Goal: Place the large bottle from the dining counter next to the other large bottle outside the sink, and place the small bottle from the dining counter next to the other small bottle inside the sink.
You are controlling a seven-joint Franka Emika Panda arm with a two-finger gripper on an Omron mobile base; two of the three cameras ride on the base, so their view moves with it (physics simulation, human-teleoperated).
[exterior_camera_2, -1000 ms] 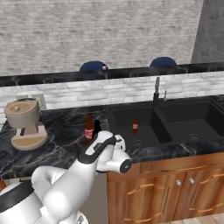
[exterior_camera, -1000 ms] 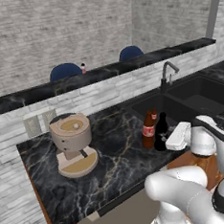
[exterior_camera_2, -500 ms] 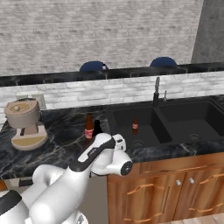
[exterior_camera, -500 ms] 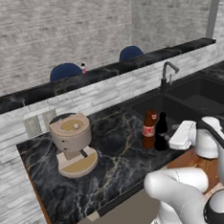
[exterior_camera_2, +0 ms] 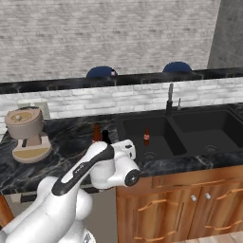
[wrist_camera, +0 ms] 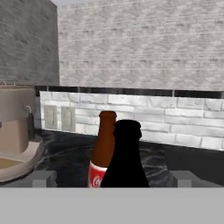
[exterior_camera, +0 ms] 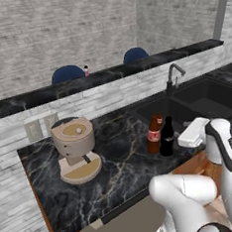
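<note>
Black-marble worktop (exterior_camera: 118, 172) carries the black large bottle (wrist_camera: 127, 157), just ahead between wide-open, empty jaws: rigid, slippery, fragile glass, best gripped mid-body.

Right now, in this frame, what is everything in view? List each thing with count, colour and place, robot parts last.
black bottle: one, black, on the kitchen counter left of the sink, beside the amber one.
amber-brown bottle: one, brown with red label, same counter, close beside the black bottle.
small bottle in sink: one, brownish with red label, upright in the left basin.
small bottle on dining counter: one, pale pink with dark cap, on the raised back counter by a stool.
sink: one, black, two basins, with a metal faucet.
coffee machine: one, beige, left end of the counter.
stools: two, blue, behind the dining counter.
wall outlets: two, pale, on the backsplash.
gripper: one, white, open, on the near side of the black bottle.
</note>
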